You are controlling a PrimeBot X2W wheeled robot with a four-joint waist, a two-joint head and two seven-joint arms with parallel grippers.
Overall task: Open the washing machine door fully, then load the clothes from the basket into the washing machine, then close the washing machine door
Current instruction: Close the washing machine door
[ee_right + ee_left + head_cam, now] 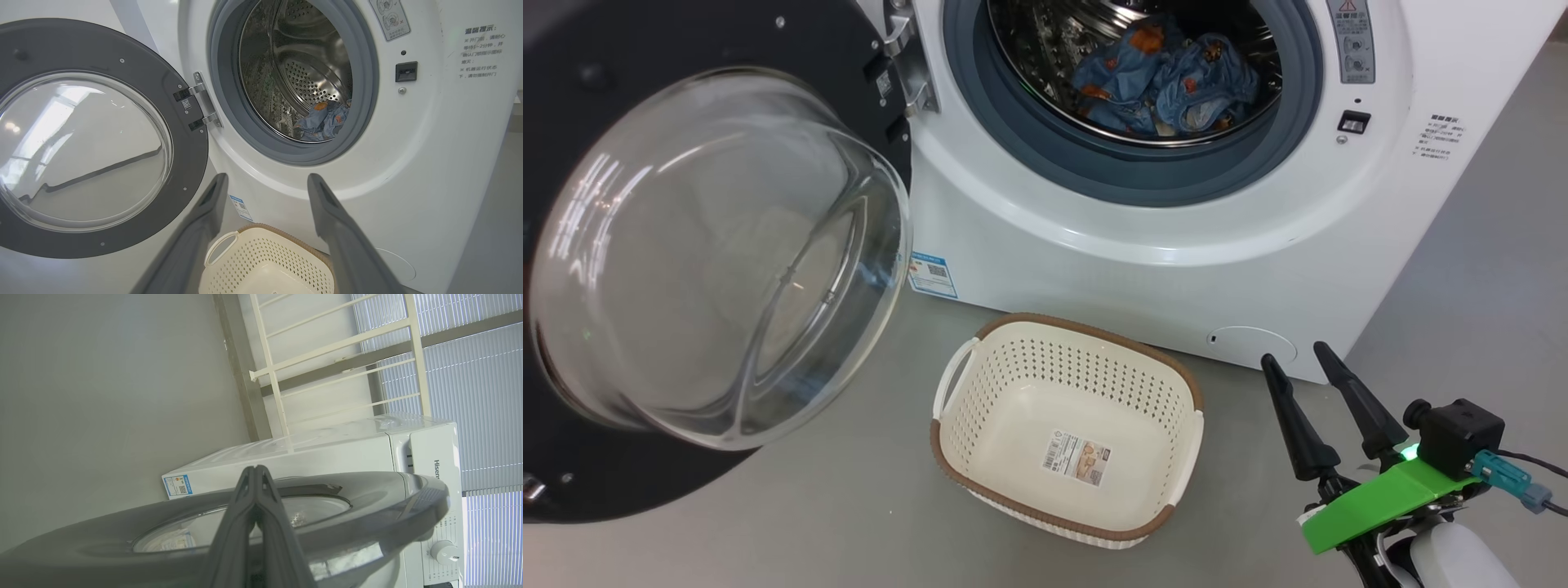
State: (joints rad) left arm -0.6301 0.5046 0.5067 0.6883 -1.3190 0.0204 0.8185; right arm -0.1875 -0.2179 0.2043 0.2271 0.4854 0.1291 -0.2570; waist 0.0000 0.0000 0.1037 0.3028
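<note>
Deep in the drum [1045, 41] of the washing machine [1176, 269] lie the clothes [1168, 82], and the basket [1029, 384] on the floor [849, 490] in front sits empty, so loading looks done and closing is the step in hand. The washing machine door [686, 33] stands swung wide on its hinge [907, 65]. The left gripper [256, 473], fingers pinched together on nothing, points along the door's outer face, by the dark rim [367, 498] — touching or not, I cannot tell. Next it should push that rim round toward the gasket [1013, 139] until it latches. The right gripper [1293, 354], jaws spread and empty, hangs low to the basket's right, fingers aimed at the machine's front
</note>
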